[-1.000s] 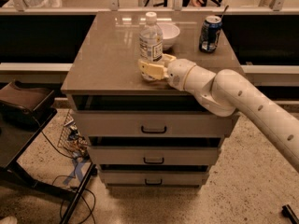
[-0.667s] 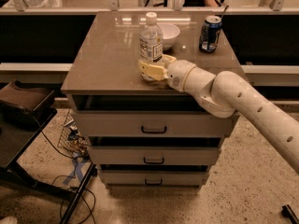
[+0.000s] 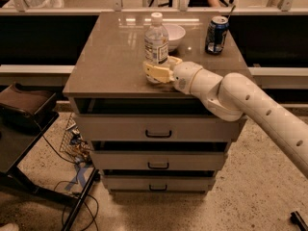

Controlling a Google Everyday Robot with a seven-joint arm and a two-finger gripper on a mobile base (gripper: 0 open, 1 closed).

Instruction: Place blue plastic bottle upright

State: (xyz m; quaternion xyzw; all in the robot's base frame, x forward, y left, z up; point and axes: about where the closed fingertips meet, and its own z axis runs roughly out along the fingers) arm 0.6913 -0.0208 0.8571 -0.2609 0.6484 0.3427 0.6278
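The blue plastic bottle (image 3: 156, 40) is clear and pale, with a white cap and a white label. It stands upright on the brown cabinet top (image 3: 110, 57), near the middle. My gripper (image 3: 158, 70) reaches in from the right on the white arm. Its yellowish fingers (image 3: 155, 72) sit on either side of the bottle's lower part and are opening around it. The bottle's base shows below the front finger.
A white bowl (image 3: 174, 34) stands just behind the bottle. A dark blue soda can (image 3: 216, 34) stands at the back right. The cabinet has three drawers (image 3: 159, 134) below. A dark chair (image 3: 24, 109) and cables are on the floor to the left.
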